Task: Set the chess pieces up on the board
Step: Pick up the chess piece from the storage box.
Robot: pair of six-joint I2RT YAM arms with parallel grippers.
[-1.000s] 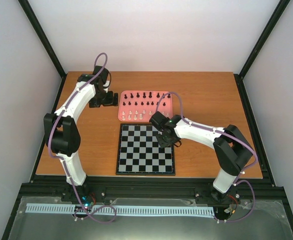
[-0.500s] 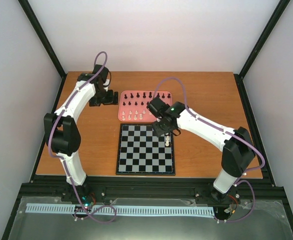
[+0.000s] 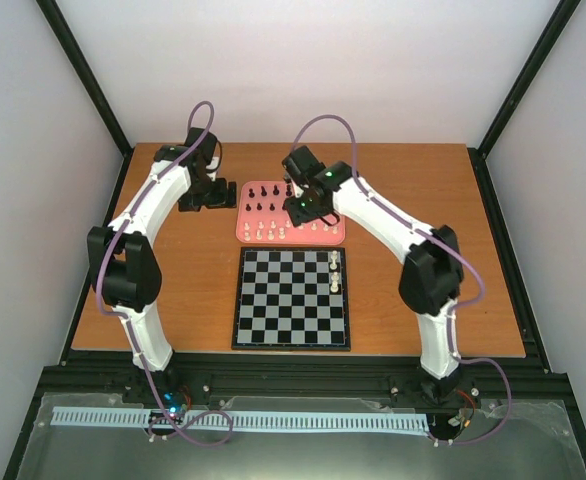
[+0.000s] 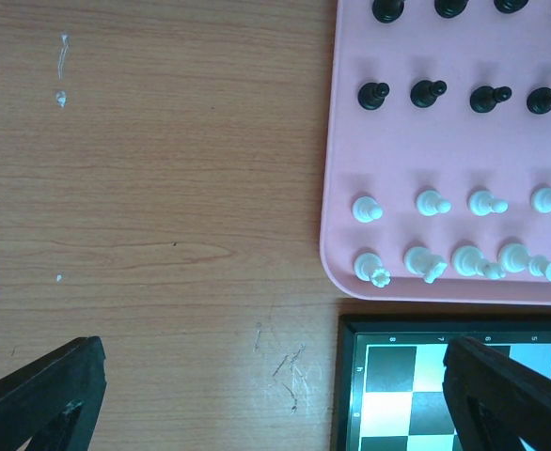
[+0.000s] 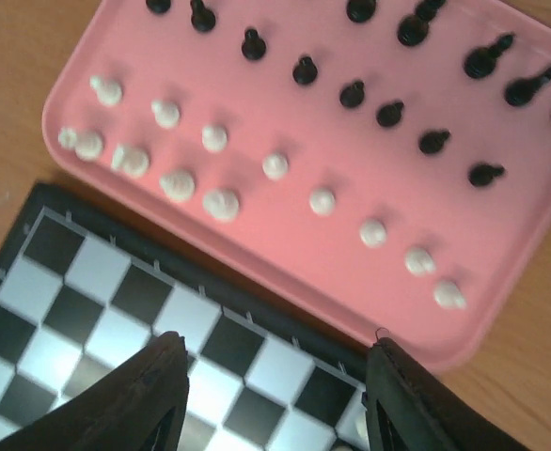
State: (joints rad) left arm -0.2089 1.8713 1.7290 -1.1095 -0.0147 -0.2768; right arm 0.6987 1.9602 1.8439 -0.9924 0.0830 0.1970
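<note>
The board [image 3: 283, 300] lies at the table's near middle, with four white chess pieces [image 3: 334, 285] on its right side. The other chess pieces, white [image 4: 367, 209] and black [image 4: 373, 94], stand in rows on the pink tray [image 3: 325, 232] behind it. My right gripper [image 3: 301, 208] hovers over the tray's near edge. In the right wrist view it [image 5: 280, 395] is open and empty, above the board's far edge [image 5: 97, 282] and the tray [image 5: 266, 225]. My left gripper [image 3: 213, 198] is left of the tray; in the left wrist view it [image 4: 275, 404] is open over bare wood.
The tray's corner [image 4: 332, 188] and the board's corner [image 4: 351, 395] lie close together in the left wrist view. Bare wooden tabletop [image 3: 413, 200] extends right of the tray and board. Black frame posts stand at the table's corners.
My right gripper opened, left a white piece on the board's right side, and swung back from the board to the tray. The left arm has not moved.
</note>
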